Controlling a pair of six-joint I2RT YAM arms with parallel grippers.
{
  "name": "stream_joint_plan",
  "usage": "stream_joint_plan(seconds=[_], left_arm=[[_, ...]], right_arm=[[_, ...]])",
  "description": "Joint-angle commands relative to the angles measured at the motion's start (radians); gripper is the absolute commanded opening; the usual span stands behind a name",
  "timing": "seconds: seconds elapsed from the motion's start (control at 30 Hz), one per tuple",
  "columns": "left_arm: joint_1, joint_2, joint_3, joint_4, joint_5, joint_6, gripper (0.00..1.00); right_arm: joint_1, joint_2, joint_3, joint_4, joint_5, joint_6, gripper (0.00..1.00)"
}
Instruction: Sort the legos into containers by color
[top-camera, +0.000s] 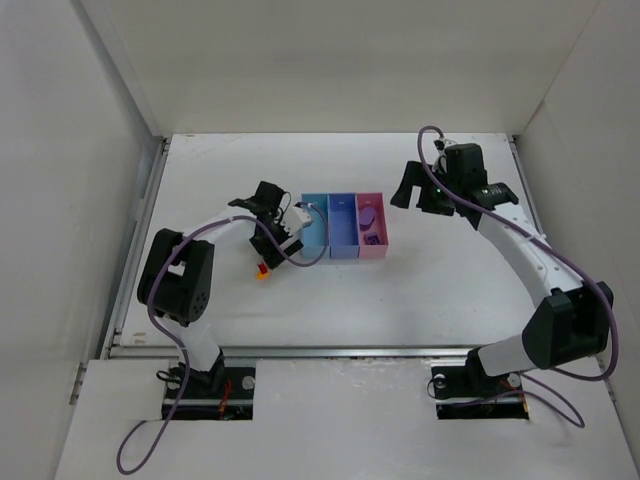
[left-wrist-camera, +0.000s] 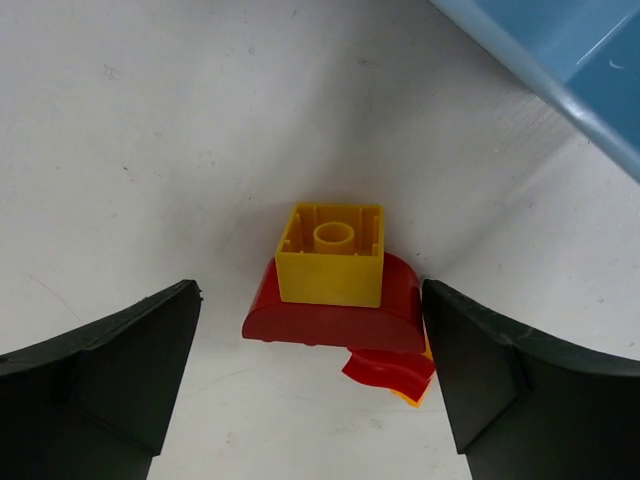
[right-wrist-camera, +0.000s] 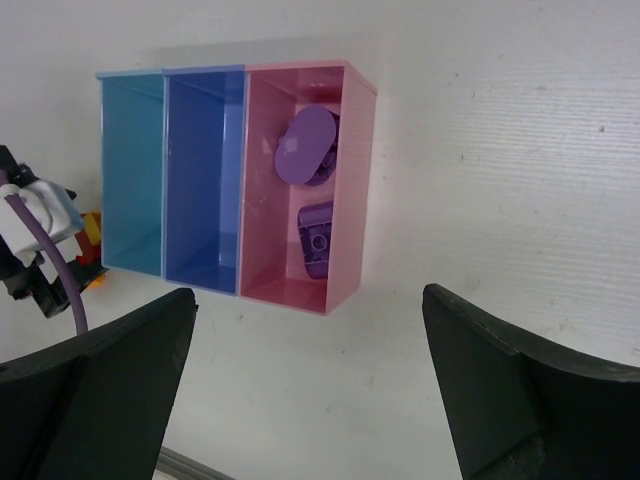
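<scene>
A yellow brick (left-wrist-camera: 332, 255) (top-camera: 263, 269) rests on a red curved brick (left-wrist-camera: 335, 318), with a smaller red piece (left-wrist-camera: 388, 371) beside it, on the table left of the bins. My left gripper (left-wrist-camera: 310, 390) is open around them, low over the table (top-camera: 262, 252). The light blue bin (top-camera: 314, 227), periwinkle bin (top-camera: 343, 225) and pink bin (top-camera: 371, 226) stand joined in a row. Two purple bricks (right-wrist-camera: 305, 145) (right-wrist-camera: 316, 238) lie in the pink bin (right-wrist-camera: 345, 190). My right gripper (top-camera: 415, 190) is open and empty, raised to the right of the bins.
White walls enclose the table on the left, back and right. A corner of the light blue bin (left-wrist-camera: 560, 50) is close to the left gripper's upper right. A metal rail runs along the table's near edge (top-camera: 330, 350).
</scene>
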Motion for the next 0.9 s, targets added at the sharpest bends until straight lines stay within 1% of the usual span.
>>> stream_joint_plan(seconds=[0.0, 0.03, 0.07, 0.17, 0.2, 0.3, 0.33, 0.43, 0.47, 0.53, 0.57, 0.67, 0.73, 0.87], left_arm=[[0.004, -0.006, 0.03, -0.027, 0.019, -0.004, 0.86], [0.004, -0.006, 0.03, -0.04, 0.019, -0.004, 0.82], [0.004, -0.006, 0.03, -0.04, 0.033, -0.004, 0.75], [0.004, -0.015, 0.03, -0.061, 0.043, -0.004, 0.67], [0.004, -0.015, 0.03, -0.061, 0.043, -0.004, 0.62], [0.004, -0.015, 0.03, -0.061, 0.062, 0.005, 0.52], [0.004, -0.015, 0.039, -0.061, 0.062, 0.005, 0.44], [0.004, -0.006, 0.048, -0.07, 0.075, 0.005, 0.25], [0.004, -0.006, 0.048, -0.08, 0.084, 0.005, 0.13], [0.013, -0.015, 0.048, -0.08, 0.084, -0.004, 0.02], [0.013, -0.041, 0.048, -0.08, 0.072, -0.004, 0.0], [0.013, -0.083, 0.057, -0.089, 0.061, 0.006, 0.0], [0.024, -0.141, 0.07, -0.098, 0.047, 0.006, 0.0], [0.024, -0.268, 0.119, -0.112, 0.035, 0.061, 0.0]], right_arm=[[0.002, 0.002, 0.033, 0.024, 0.012, 0.008, 1.0], [0.002, 0.011, 0.033, 0.024, 0.012, 0.008, 1.0], [0.002, 0.011, 0.033, 0.024, 0.012, 0.008, 1.0], [0.002, 0.02, 0.054, 0.024, 0.003, 0.008, 1.0], [0.002, 0.02, 0.054, 0.024, 0.003, 0.008, 1.0], [0.002, 0.031, 0.064, 0.024, 0.003, 0.008, 1.0], [0.002, 0.04, 0.074, 0.024, 0.003, 0.008, 1.0], [0.002, 0.04, 0.084, 0.015, 0.003, 0.008, 1.0], [0.002, 0.04, 0.084, 0.015, 0.003, 0.008, 1.0], [0.002, 0.04, 0.084, 0.015, 0.003, -0.001, 1.0], [0.002, 0.04, 0.084, 0.015, 0.003, -0.001, 1.0], [0.002, 0.04, 0.094, 0.015, -0.025, -0.001, 1.0], [0.002, 0.031, 0.105, 0.015, -0.04, -0.001, 1.0], [0.002, 0.008, 0.142, 0.024, -0.049, -0.012, 1.0]])
